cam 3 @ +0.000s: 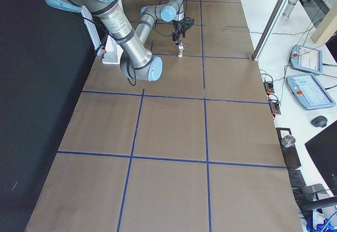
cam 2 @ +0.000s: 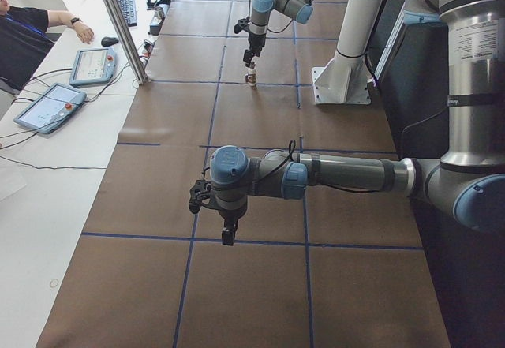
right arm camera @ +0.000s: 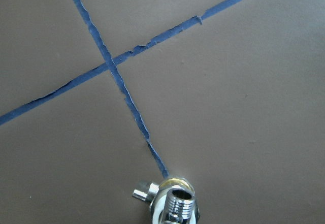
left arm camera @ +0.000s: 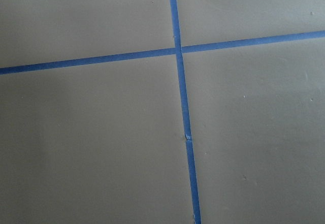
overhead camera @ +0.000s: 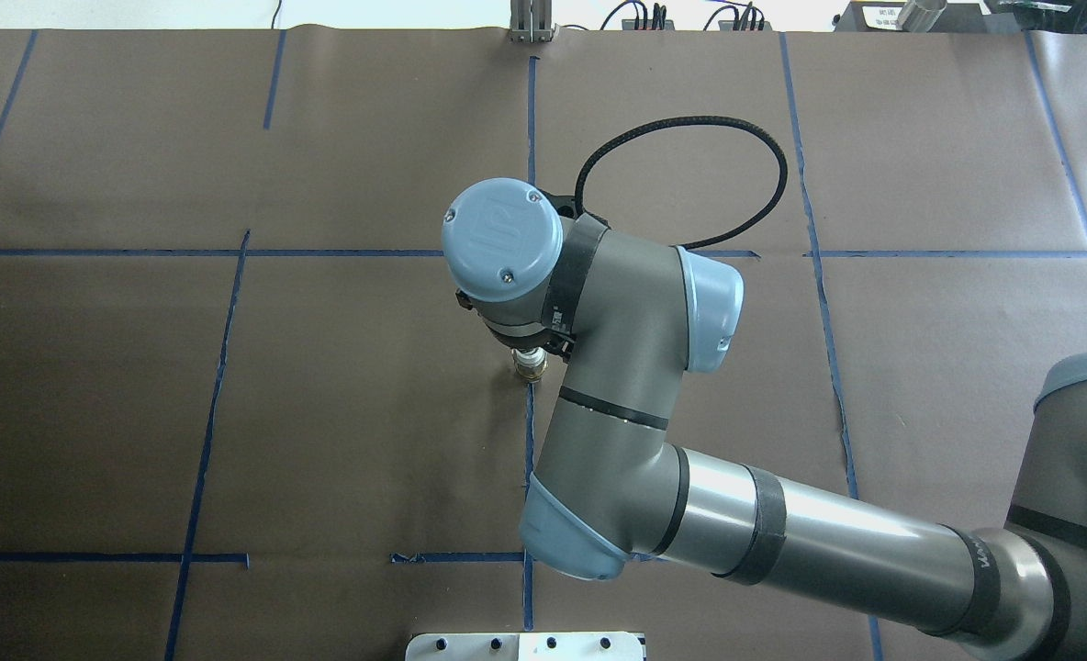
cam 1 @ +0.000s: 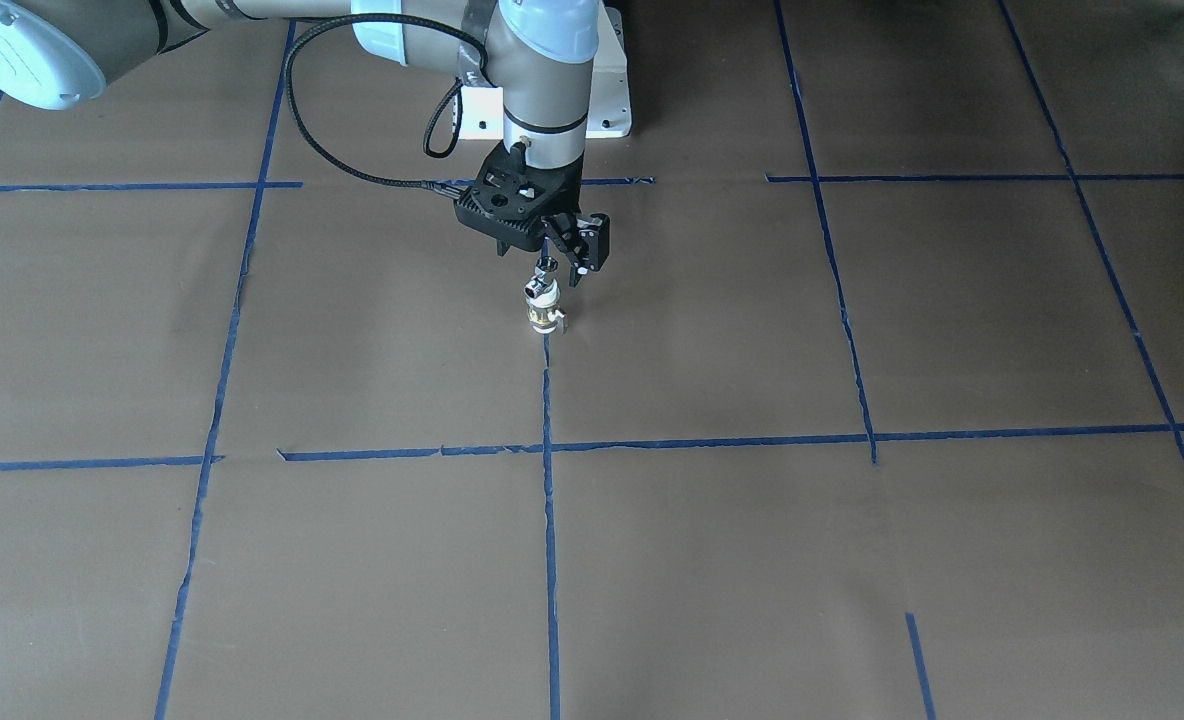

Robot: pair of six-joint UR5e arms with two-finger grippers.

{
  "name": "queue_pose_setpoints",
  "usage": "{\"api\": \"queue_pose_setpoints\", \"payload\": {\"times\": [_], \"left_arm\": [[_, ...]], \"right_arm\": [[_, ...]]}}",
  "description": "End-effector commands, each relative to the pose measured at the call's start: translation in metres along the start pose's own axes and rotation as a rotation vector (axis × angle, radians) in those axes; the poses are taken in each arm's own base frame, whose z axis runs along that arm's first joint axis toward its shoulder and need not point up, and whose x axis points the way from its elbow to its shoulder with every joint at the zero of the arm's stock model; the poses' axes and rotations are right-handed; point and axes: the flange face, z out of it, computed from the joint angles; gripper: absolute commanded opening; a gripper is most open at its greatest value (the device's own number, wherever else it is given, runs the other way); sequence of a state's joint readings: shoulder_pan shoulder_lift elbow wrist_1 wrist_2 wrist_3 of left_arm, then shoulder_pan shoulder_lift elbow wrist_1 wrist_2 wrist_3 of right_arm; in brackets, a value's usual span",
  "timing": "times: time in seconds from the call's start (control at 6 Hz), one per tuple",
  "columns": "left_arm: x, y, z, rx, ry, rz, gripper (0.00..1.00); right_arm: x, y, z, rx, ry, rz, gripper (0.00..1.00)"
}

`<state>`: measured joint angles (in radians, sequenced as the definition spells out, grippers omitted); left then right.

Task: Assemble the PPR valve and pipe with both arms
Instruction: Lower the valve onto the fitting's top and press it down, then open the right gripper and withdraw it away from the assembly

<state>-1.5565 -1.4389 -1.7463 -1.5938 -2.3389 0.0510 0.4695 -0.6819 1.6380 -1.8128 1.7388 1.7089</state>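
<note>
My right gripper (cam 1: pixel 564 268) hangs, fingers apart, just above the PPR valve (cam 1: pixel 543 312). The valve stands upright on a blue tape line (cam 1: pixel 549 420). The silver pipe (right arm camera: pixel 181 202) sits on top of the valve. My left gripper (cam 2: pixel 227 236) is far from the valve, and I cannot tell how its fingers stand.

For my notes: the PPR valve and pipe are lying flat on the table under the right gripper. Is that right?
Not lying flat. The front-facing view shows the PPR valve standing upright on the table with the pipe on top, under the right gripper.
</note>
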Motion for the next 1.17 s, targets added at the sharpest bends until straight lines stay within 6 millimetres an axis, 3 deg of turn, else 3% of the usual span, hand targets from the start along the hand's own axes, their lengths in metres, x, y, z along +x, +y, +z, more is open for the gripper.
{"api": "queue_pose_setpoints", "payload": {"times": [0.0, 0.17, 0.33, 0.5, 0.67, 1.0], "left_arm": [[-0.004, 0.001, 0.004, -0.002, 0.001, 0.0, 1.0], [-0.009, 0.003, 0.009, -0.01, -0.001, -0.006, 1.0], [-0.007, 0.001, 0.007, -0.007, 0.001, -0.001, 1.0], [-0.009, 0.002, 0.012, -0.024, -0.009, -0.002, 1.0], [-0.007, 0.001, 0.021, -0.048, -0.004, -0.003, 1.0], [-0.008, 0.004, 0.023, -0.066, 0.002, -0.007, 1.0]], "right_arm": [[0.009, -0.067, -0.024, -0.108, -0.01, -0.088, 1.0], [0.026, -0.116, -0.029, -0.142, -0.011, -0.136, 1.0], [0.057, -0.164, -0.021, -0.163, 0.002, -0.2, 1.0], [0.104, -0.227, -0.017, -0.173, 0.02, -0.209, 1.0], [0.17, -0.298, -0.011, -0.162, 0.043, -0.314, 1.0], [0.306, -0.409, -0.003, -0.193, 0.067, -0.531, 1.0]]}}
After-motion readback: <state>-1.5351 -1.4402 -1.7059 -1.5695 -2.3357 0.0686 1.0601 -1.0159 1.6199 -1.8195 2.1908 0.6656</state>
